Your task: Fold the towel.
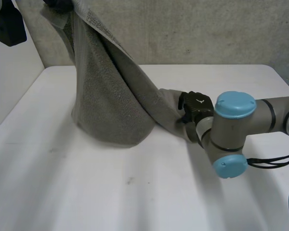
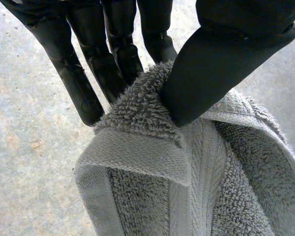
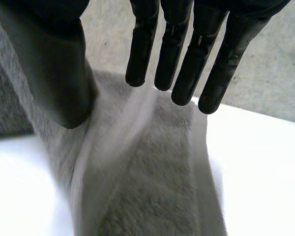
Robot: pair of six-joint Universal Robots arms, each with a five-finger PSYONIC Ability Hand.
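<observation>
We read this as a robot lab or test cell, not a home. There is a plain white bench (image 1: pixel 135 192) with a bare, rough grey wall (image 1: pixel 207 33) that looks like concrete right behind it. A robot arm (image 1: pixel 260 118) with grey joints and light-blue caps reaches over the bench. A towel (image 1: pixel 106 96) hangs down onto the bench.

We are looking at a white table (image 1: pixel 135 192) running back to a mottled grey wall (image 1: pixel 207 33) standing behind it.
</observation>
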